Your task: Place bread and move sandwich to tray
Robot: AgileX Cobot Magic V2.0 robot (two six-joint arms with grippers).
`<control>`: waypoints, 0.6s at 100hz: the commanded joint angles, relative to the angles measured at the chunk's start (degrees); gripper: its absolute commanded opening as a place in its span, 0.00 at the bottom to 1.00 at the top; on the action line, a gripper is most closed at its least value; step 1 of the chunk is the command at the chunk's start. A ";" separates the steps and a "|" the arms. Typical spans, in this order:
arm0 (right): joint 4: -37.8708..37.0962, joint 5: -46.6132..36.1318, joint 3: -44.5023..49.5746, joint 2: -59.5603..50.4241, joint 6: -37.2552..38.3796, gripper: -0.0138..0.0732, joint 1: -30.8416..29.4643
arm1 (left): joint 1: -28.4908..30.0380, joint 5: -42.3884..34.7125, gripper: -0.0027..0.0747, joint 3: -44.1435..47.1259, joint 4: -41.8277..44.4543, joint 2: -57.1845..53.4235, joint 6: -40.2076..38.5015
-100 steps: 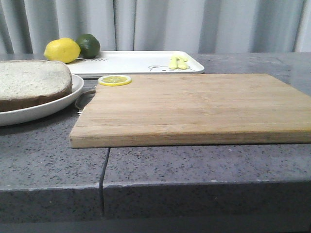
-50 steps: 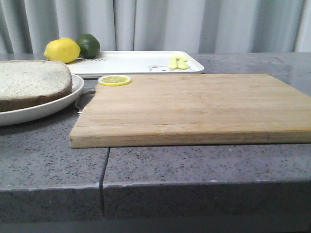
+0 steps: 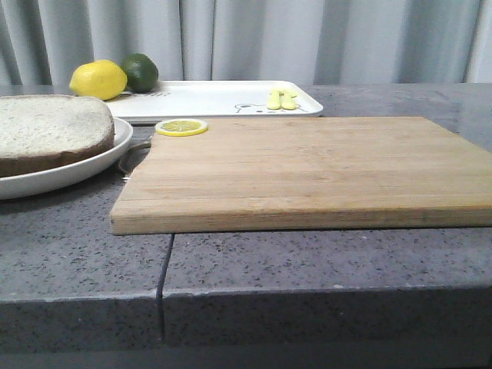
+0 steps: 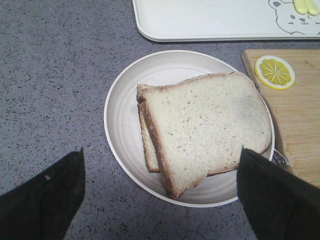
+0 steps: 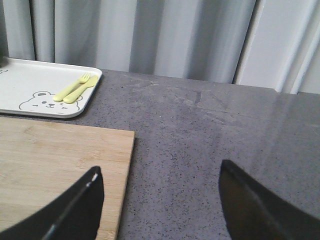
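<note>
Left fingers (image 4: 47,197) spread wide, empty, hovering over bread (image 4: 207,127) stacked on plate (image 4: 120,125); right fingers (image 5: 75,212) wide apart, empty; tray (image 3: 207,98) behind board (image 3: 307,169) on counter (image 3: 77,261).

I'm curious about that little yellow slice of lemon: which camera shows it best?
The left wrist view: it looks straight down on the lemon slice, showing its segments, at a corner of the cutting board. The front view shows it only edge-on and flattened. The right wrist view misses it altogether.
</note>
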 commanded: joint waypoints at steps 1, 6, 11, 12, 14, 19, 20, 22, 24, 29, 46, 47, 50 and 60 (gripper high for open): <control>-0.50 -4.99 -1.51 0.33 0.04 0.73 -0.44 | 0.17 -3.51 0.78 -2.00 -1.41 -0.12 -0.40; -0.50 -4.99 -1.51 0.33 0.04 0.73 -0.44 | 0.17 -3.51 0.78 -2.00 -1.41 -0.12 -0.40; -0.50 -4.99 -1.51 0.33 0.04 0.73 -0.44 | 0.17 -3.51 0.76 -2.00 -1.41 -0.12 -0.63; -0.50 -4.99 -1.51 0.33 0.04 0.73 -0.44 | 0.17 -3.51 0.76 -2.00 -1.41 -0.12 -0.63; -0.50 -4.99 -1.51 0.33 0.04 0.73 -0.44 | 0.17 -3.51 0.75 -2.00 -1.41 -0.12 -0.63; -0.50 -4.99 -1.51 0.33 0.04 0.73 -0.44 | 0.17 -3.51 0.73 -2.00 -1.41 0.00 -0.63; -0.50 -4.99 -1.51 0.33 0.04 0.73 -0.44 | 0.17 -3.51 0.73 -2.00 -1.41 0.01 -0.63; -0.50 -4.99 -1.51 0.33 0.04 0.73 -0.44 | 0.17 -3.51 0.72 -2.00 -1.41 0.10 -0.63; -0.50 -4.99 -1.51 0.33 0.04 0.73 -0.44 | 0.17 -3.51 0.71 -2.00 -1.41 0.41 -0.63; -0.50 -4.99 -1.51 0.33 0.04 0.73 -0.44 | 0.17 -3.51 0.69 -2.00 -1.41 1.14 -0.63; -0.50 -4.72 -1.51 0.33 0.04 0.73 -0.44 | 0.17 -3.57 0.64 -2.00 -1.30 5.31 -0.63; -0.50 -4.65 -1.51 0.33 0.04 0.73 -0.44 | 0.17 -3.73 0.64 -2.00 -1.29 5.70 -0.63; -0.50 -4.59 -1.51 0.33 0.04 0.73 -0.44 | 0.17 -4.00 0.64 -2.00 -1.16 6.45 -0.63; -0.50 -4.59 -1.51 0.33 0.04 0.73 -0.44 | 0.25 -6.05 0.64 -2.00 -1.06 8.63 -0.63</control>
